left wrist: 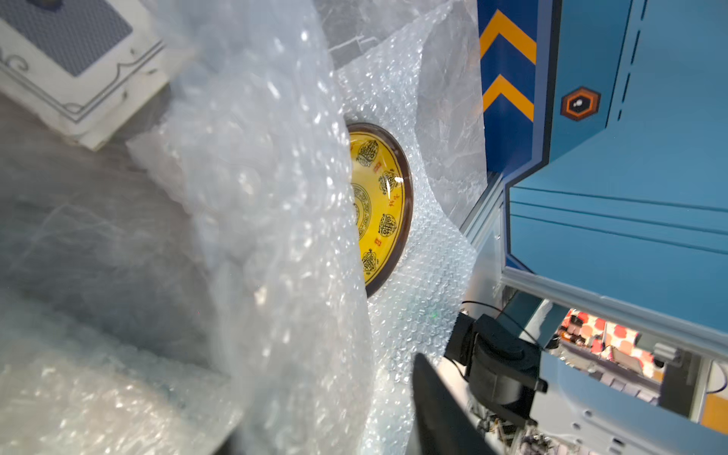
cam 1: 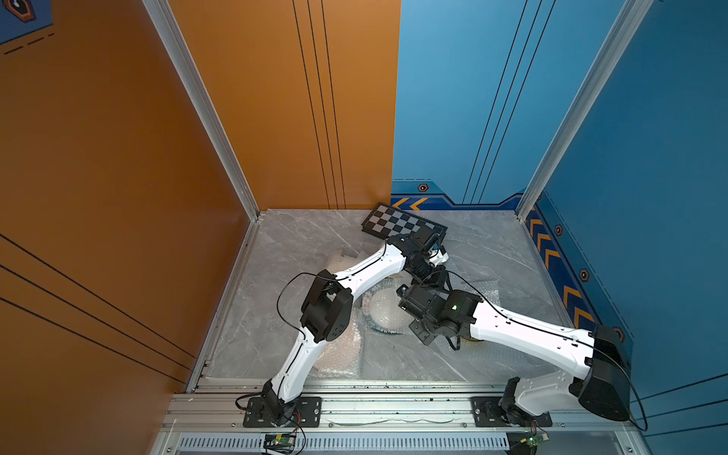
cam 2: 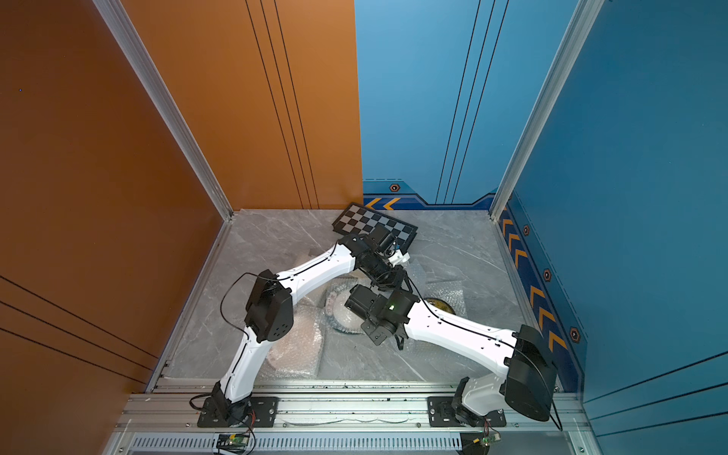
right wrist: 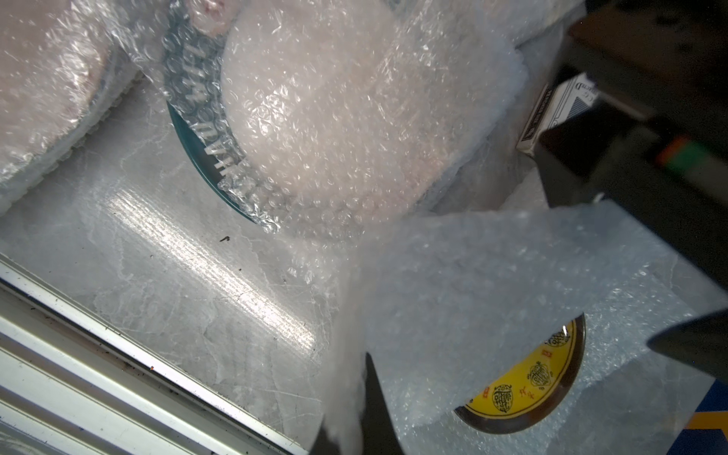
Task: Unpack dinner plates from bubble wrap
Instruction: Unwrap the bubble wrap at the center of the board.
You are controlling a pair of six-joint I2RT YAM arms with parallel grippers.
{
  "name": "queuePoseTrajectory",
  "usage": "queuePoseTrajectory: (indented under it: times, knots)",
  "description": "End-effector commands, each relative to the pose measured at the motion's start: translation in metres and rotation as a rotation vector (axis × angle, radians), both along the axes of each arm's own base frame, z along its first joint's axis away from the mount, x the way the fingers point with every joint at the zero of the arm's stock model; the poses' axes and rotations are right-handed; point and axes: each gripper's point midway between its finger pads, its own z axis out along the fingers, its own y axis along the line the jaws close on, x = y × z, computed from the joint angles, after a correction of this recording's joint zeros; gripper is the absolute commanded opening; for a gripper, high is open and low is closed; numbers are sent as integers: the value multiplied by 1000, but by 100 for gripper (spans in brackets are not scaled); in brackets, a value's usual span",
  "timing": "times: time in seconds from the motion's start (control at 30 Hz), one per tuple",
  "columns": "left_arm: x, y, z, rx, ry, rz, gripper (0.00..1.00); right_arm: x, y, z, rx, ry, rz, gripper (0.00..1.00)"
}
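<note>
Nearest, a wrapped bundle (cam 1: 338,356) lies beneath the left arm (cam 1: 299,354), its contents unreadable through the crinkly film. Farther in, the green-lettered plate (right wrist: 195,145) shows only an arc of rim, and bubble wrap (right wrist: 335,118) blankets the rest. Beside it, the glossy yellow plate (left wrist: 384,205) rests on another sheet, half screened (from above, the right arm (cam 1: 524,335) hides most of it). The right gripper (right wrist: 354,425) is clamped on a flap of bubble wrap. The left gripper (left wrist: 338,437) is smothered in wrap, its jaws about half open, though I cannot tell whether they are moving. Beyond sit the card box (left wrist: 78,59), cut off at the frame edge, and the checkerboard (cam 1: 398,224).
</note>
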Motion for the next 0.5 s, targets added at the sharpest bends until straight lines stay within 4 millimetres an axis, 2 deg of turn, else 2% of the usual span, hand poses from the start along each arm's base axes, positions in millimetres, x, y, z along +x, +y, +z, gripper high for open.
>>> queuePoseTrajectory:
  times: [0.0, 0.03, 0.1, 0.23, 0.3, 0.4, 0.47]
  knots:
    - [10, -1, 0, -22, 20, 22, 15, -4, -10, 2, -10, -12, -22, 2]
    - [10, 0, 1, -22, 19, 24, 2, -5, -11, 1, -10, -13, -25, 2]
    - [11, 0, 0, -18, 19, 26, 0, -5, -14, 4, -2, -21, -38, 7]
    - [10, 2, -1, -5, 10, 30, 0, -7, -27, 21, 67, -47, -114, 49]
    - [10, 5, -1, 4, 2, 35, 0, -9, -35, 37, 162, -50, -186, 63]
    - [9, 10, -1, 18, -15, 39, 0, -13, -50, 60, 341, -31, -319, 71]
    - [8, 13, -3, 30, -24, 38, 0, -16, -61, 72, 441, -19, -389, 73]
